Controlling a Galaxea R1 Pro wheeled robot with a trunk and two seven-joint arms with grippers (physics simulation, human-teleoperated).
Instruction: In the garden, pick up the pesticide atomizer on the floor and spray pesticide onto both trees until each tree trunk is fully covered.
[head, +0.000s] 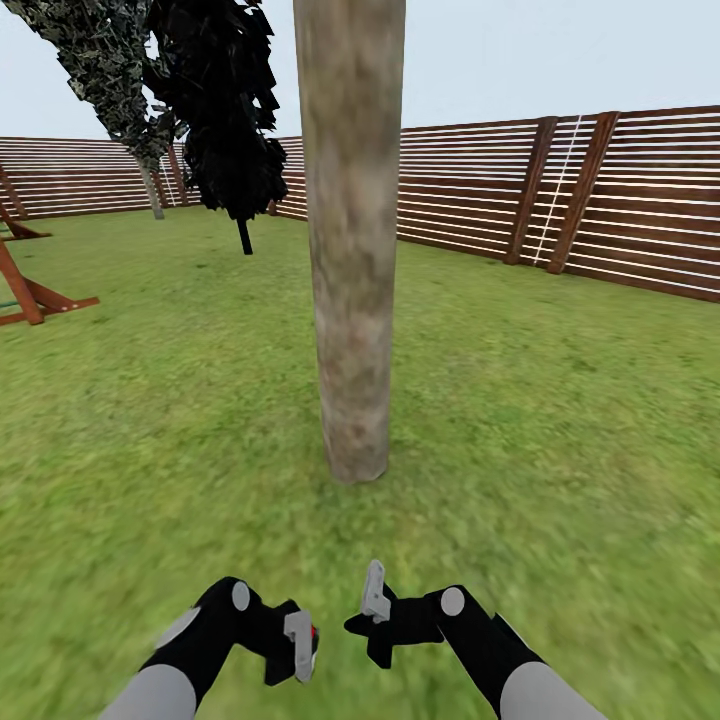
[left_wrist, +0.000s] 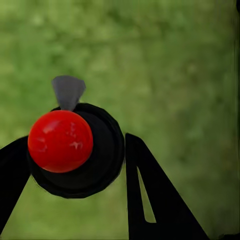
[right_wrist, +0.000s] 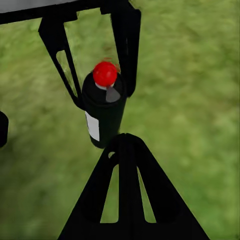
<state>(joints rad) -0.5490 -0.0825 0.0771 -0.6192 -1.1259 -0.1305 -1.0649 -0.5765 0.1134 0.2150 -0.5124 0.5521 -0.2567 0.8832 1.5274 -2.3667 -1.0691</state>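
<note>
lawn (head: 560, 420) | tree trunk (head: 350, 250) ahead | left claw (head: 300, 645) grips atomizer (right_wrist: 104, 107)

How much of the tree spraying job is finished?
Pick-up done: the left gripper is shut on the pesticide atomizer. The robot now faces the near tree trunk, whose bark shows no spray. Both this trunk and the far tree by the fence remain.
</note>
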